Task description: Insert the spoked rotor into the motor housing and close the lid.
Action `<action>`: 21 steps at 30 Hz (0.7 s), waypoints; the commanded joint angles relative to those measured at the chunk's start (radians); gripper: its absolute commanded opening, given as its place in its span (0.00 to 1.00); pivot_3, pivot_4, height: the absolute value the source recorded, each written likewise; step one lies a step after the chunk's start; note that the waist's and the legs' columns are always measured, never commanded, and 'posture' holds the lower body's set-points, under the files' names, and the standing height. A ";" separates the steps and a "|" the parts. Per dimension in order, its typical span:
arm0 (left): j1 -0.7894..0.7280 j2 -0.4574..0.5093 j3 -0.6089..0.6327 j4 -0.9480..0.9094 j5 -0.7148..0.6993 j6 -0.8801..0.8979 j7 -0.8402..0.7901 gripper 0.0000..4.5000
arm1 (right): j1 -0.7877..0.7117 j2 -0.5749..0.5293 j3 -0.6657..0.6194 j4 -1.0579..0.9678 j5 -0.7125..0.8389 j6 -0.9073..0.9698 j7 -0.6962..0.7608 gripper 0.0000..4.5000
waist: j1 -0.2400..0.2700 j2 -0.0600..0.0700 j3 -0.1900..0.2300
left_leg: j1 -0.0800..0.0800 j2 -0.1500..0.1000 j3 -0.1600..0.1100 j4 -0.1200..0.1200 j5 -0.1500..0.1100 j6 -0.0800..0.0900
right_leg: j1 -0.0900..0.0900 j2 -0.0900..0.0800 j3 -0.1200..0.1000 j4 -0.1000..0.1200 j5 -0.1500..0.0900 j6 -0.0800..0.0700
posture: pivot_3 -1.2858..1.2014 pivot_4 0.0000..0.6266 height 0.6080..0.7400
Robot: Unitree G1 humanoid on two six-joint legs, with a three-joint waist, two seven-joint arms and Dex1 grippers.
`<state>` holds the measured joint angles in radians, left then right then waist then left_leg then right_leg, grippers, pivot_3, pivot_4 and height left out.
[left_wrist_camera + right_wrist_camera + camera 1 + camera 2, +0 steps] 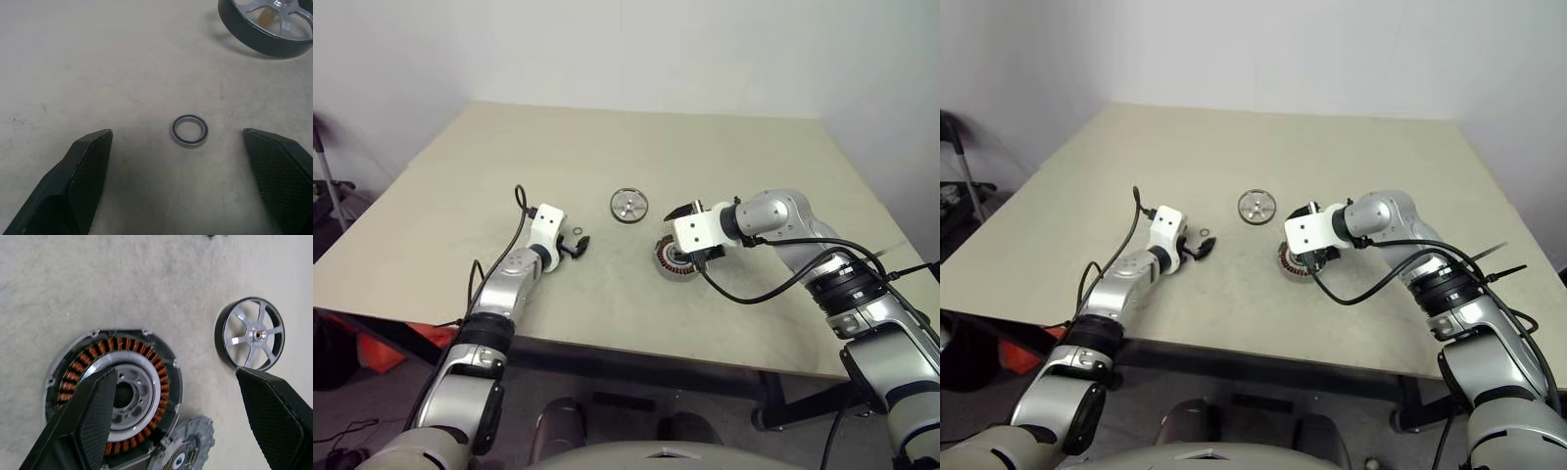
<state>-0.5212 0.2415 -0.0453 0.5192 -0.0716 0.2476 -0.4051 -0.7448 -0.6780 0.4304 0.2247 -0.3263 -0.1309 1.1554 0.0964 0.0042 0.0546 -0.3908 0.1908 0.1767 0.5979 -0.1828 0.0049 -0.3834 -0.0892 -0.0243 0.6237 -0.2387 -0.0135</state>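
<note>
Head views first: table (607, 147) with 3 task parts near its middle. The spoked rotor (628, 205) lies flat and alone, farther from the robot than both grippers. The motor housing (674, 260) sits just under the right gripper (690, 257), which points steeply down at it. The left gripper (576, 245) rests low over the table, with a small ring (578, 233) just beyond its fingertips.

Left wrist view: the left gripper's 2 black fingers (88, 166) stand wide apart and hold nothing. The small ring (190, 131), a thin metal band with a dark edge, lies flat on the table between them and slightly ahead, touching neither. Part of the spoked rotor (254, 39) shows further on, well apart from the ring.

Right wrist view: the right gripper's fingers (98, 411) are also spread wide and empty. The motor housing (115, 391) lies open-side up, its copper windings and silver centre bare, so the rotor is not yet in. The lid (188, 450) lies against the housing's edge, partly out of frame. The spoked rotor (250, 333) lies flat beside the housing, apart from it.

Judgement: the left gripper seems set on the ring, though the task calls for the rotor. To seat the rotor well, grip it across its dark rim, keep it level, centre its hub over the housing's silver middle, and lower it straight; tilting risks jamming against the windings. The right gripper could steady the housing.
</note>
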 commanded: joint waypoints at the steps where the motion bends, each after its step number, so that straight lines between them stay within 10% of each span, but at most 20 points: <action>1: -0.021 0.003 -0.034 0.014 0.033 0.014 -0.021 1.00 | -0.030 0.003 -0.018 -0.004 0.005 -0.008 -0.007 0.88 | 0.002 0.000 0.000 | 0.000 0.000 0.000 0.000 0.000 0.000 | 0.000 0.000 0.000 0.000 0.000 0.000 | 0.52 0.00 1.00; 21: -0.022 -0.050 -0.044 -0.012 0.016 0.097 -0.102 1.00 | -0.038 0.017 -0.021 0.019 0.000 -0.017 -0.016 0.88 | 0.005 0.000 0.000 | -0.001 -0.002 0.000 0.000 -0.001 0.001 | 0.000 -0.002 -0.001 -0.001 0.000 0.000 | 0.52 0.00 1.00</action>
<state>-0.5535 0.2022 -0.0669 0.5128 -0.0544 0.3224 -0.4868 -0.7499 -0.6622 0.4307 0.2522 -0.3340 -0.1357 1.1512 0.1016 0.0042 0.0546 -0.3915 0.1891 0.1767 0.5978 -0.1834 0.0059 -0.3830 -0.0912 -0.0248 0.6227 -0.2387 -0.0135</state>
